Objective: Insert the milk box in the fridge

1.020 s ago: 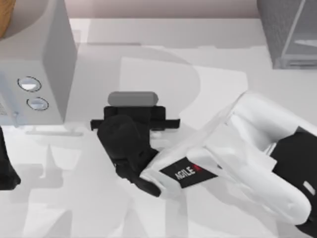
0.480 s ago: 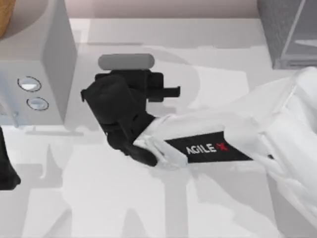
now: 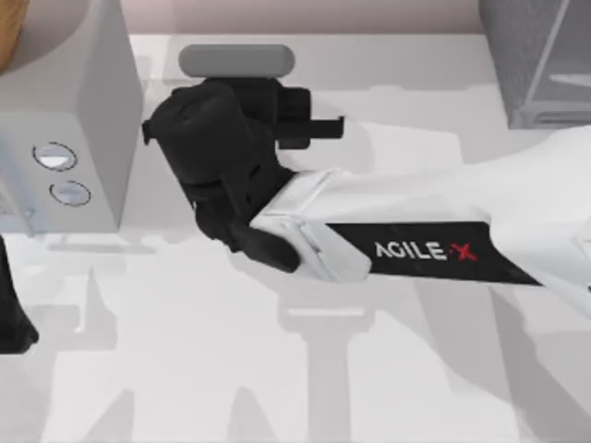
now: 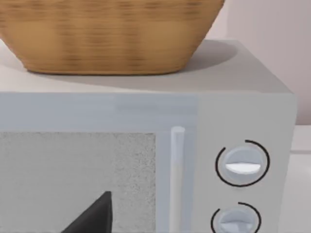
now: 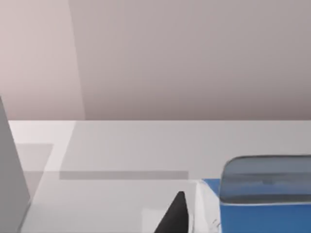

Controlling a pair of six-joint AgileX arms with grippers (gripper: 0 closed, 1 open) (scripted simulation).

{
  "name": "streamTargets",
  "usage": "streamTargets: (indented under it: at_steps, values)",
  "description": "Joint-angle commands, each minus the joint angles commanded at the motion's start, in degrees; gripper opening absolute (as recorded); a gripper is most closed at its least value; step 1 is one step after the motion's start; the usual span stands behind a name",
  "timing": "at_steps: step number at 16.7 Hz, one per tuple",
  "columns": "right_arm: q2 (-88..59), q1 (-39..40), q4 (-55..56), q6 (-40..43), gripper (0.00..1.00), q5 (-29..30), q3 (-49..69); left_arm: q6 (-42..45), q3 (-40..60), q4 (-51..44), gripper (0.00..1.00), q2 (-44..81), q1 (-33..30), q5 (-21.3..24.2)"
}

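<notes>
Milk box sits right up against the right gripper, its blue body and grey cap close before the wrist camera, one dark finger just beside its edge. From above, the grey cap pokes out past the black gripper near the far edge of the worktop, left of the middle. Whether the fingers are clamped on the carton or merely alongside it I cannot tell, as the gripper body hides them from above. No lettering on the carton can be read. The right arm's white forearm carries a black band reading "AGILE X", the X in red. The fridge stands in the far right corner, well apart from the carton. The microwave with two round dials stands at the left, a woven basket on top of it. The left gripper is parked at the left edge.
</notes>
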State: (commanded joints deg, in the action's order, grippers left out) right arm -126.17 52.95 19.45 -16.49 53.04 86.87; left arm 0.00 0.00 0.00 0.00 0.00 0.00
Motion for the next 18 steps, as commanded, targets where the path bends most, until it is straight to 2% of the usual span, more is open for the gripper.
streamTargets:
  at_steps: [4, 8, 13, 18]
  values:
    - [2.79, -0.56, -0.46, 0.43, 0.00, -1.77, -1.93, 0.00, 0.00, 0.00, 1.00, 0.00, 0.00, 0.00]
    - [14.52, -4.40, -1.76, 3.30, 0.00, -7.52, -9.39, 0.00, 0.00, 0.00, 1.00, 0.00, 0.00, 0.00]
    - [40.05, -13.01, -2.82, 9.64, 0.00, -17.52, -22.57, 0.00, 0.00, 0.00, 1.00, 0.00, 0.00, 0.00]
    - [71.50, -25.38, -5.31, 14.57, 0.00, -30.11, -41.18, 0.00, 0.00, 0.00, 1.00, 0.00, 0.00, 0.00]
